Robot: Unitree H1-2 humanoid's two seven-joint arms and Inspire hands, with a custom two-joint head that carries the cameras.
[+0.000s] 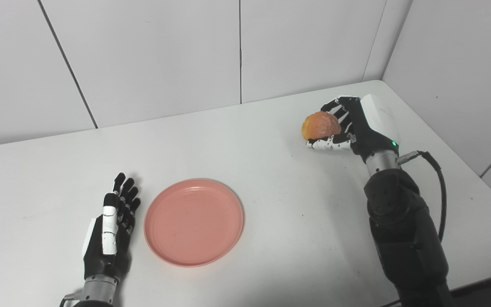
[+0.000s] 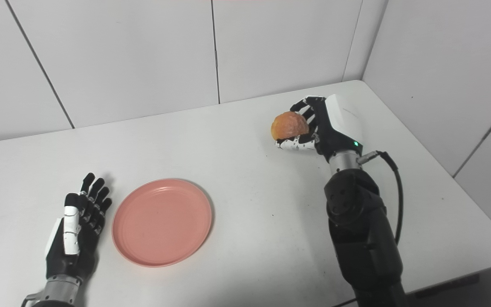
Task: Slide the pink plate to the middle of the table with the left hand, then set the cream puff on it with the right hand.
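Observation:
The pink plate (image 1: 194,221) lies flat on the white table (image 1: 271,179), left of the middle and near the front, with nothing on it. My left hand (image 1: 111,228) rests just to its left, fingers straight and apart, a small gap from the rim. My right hand (image 1: 352,123) is at the far right of the table, shut on the golden-brown cream puff (image 1: 320,125). The puff sits between the fingers above and the thumb below, and seems slightly off the table. In the right eye view the puff (image 2: 289,125) is held the same way.
White wall panels close the table at the back and right, meeting at the far right corner (image 1: 377,81). A black cable (image 1: 439,183) loops beside my right forearm. The table's front right edge (image 1: 484,277) is near that arm.

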